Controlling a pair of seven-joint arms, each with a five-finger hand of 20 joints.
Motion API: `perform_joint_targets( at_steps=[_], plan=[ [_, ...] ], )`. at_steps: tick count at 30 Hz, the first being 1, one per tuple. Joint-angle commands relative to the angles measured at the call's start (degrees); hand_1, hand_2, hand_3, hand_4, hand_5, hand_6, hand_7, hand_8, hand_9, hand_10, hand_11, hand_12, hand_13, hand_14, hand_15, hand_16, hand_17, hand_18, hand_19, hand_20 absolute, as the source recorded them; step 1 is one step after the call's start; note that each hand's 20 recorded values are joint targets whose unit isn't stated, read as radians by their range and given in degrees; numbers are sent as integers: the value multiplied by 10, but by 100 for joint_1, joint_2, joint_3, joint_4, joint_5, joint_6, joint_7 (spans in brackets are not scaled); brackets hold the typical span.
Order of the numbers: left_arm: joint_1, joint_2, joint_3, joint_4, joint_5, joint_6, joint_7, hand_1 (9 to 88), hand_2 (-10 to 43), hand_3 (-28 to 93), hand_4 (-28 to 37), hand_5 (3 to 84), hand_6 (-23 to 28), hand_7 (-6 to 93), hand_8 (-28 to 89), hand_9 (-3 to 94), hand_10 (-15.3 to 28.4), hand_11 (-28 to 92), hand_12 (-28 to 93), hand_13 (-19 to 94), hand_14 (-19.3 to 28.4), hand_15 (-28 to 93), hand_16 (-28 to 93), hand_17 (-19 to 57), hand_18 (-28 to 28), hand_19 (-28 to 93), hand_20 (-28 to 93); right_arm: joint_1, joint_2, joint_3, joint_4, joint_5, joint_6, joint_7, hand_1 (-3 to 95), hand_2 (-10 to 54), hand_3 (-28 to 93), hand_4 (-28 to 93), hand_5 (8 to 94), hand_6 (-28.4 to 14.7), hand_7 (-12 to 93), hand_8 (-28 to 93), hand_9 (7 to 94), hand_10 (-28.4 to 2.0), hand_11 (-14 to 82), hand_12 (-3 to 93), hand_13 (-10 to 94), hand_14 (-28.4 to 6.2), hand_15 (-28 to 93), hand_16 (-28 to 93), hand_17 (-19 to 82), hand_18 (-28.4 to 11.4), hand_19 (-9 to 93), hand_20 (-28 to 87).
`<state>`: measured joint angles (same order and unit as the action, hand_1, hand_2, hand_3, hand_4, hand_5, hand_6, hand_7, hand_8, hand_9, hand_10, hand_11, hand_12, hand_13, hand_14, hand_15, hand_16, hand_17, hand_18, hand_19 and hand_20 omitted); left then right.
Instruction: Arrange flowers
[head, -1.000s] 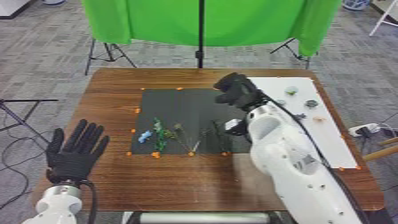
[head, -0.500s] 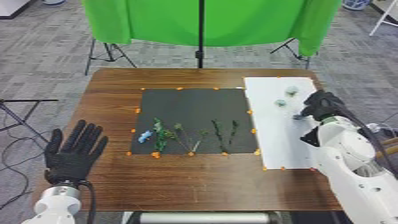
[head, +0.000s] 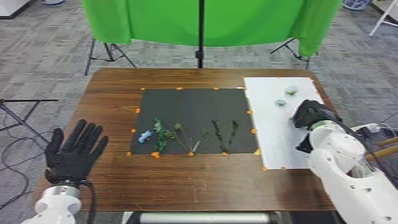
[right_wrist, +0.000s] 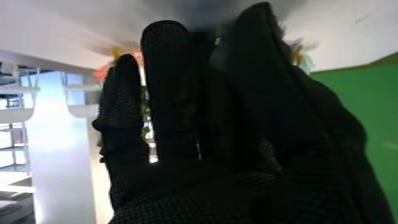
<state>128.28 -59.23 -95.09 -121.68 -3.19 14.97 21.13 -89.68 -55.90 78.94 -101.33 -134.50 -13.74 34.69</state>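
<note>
— Pictured at work on the flowers: right hand (head: 313, 114), low over the white sheet (head: 274, 137) on the right of the brown wooden surface (head: 191, 182). Holding anything?

— Impossible to tell, with the fingers about half open. Easier to call on the left hand (head: 69, 159): open, fingers spread, well apart from the flowers.

— And the flowers themselves?

— Divided between two sheets. On the white, past the right hand, a pale bloom (head: 290, 91) and a smaller bloom (head: 280, 102). Up close in the right wrist view, an orange-pink flower (right_wrist: 131, 54) and a pale-petalled flower (right_wrist: 303, 57), either side of the glove. On the dark sheet (head: 191, 112), a small blue piece (head: 145, 136) beside a leafy green stem (head: 159, 139), plus a dark sprig (head: 219, 136) farther right.

— Any danger from here?

— Most likely, a sideways knock to a neighbouring flower, from the bulk of the glove among light pieces. Also possible: crushed petals from too firm a pinch, or a wrinkled, dragged sheet from too low a sweep. Worth watching, too, for a snag on the fabric at release, with a flower tipped askew as the result.
</note>
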Motion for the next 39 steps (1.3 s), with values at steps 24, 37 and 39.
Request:
perform_joint_targets(
  at_steps=[24,37,39],
  plan=[
    [-314,136,421,69,-154,167,104,270,109,685,-283,448,84,114,-99,394,142,175,97,318,128,211,-24,-61,134,342,128,2965,-2960,-3032,2338,-1812,1636,-3538,646,-95,607,-283,802,21,203,5,798,-85,31,296,653,-71,512,450,288,-187,765,435],
    [-536,287,574,86,-94,153,121,270,109,686,-283,449,85,113,-99,395,142,176,96,320,129,215,-25,-61,134,343,128,2496,-3366,-2849,2547,-3422,820,-3966,638,-95,604,-283,787,28,222,-7,791,-79,30,298,651,-64,508,446,288,-183,755,437],
    [-571,302,574,106,-91,128,118,269,109,687,-283,449,85,112,-99,395,142,176,96,320,129,215,-25,-60,134,342,128,2465,-3369,-2833,2577,-3469,744,-3898,636,-95,605,-283,778,30,221,-11,787,-80,31,296,649,-63,506,445,286,-182,751,437]
  ],
)
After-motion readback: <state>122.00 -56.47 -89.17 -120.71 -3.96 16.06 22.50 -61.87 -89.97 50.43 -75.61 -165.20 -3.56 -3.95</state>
